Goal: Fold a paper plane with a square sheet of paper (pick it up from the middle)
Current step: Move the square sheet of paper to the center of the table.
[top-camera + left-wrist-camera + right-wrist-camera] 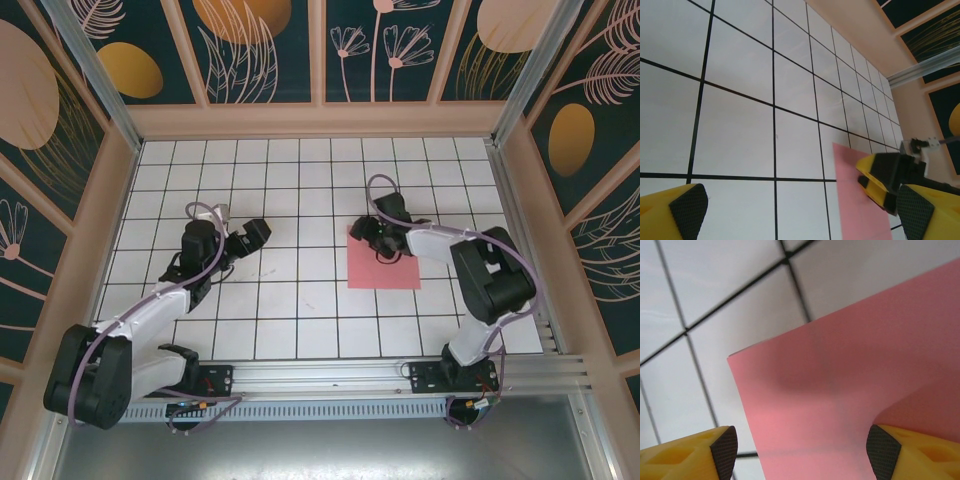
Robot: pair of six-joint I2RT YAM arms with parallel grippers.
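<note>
Right of centre on the gridded table [300, 310], the right gripper [801, 452] is reaching over the upper-left corner of the square sheet of paper [390, 268], jaws standing apart.

Seen from the right wrist, one pad [726, 450] at lower left is sitting over bare tile just off the sheet's edge, while the other at lower right is sitting over the pink, where the paper is bowing up beside it. Whether either pad is touching the sheet cannot be told, and nothing is being pinched. Left of centre in the overhead view, the left gripper [260, 234] is hanging over bare tiles well apart from the sheet, fingers spread wide and holding nothing.
</note>
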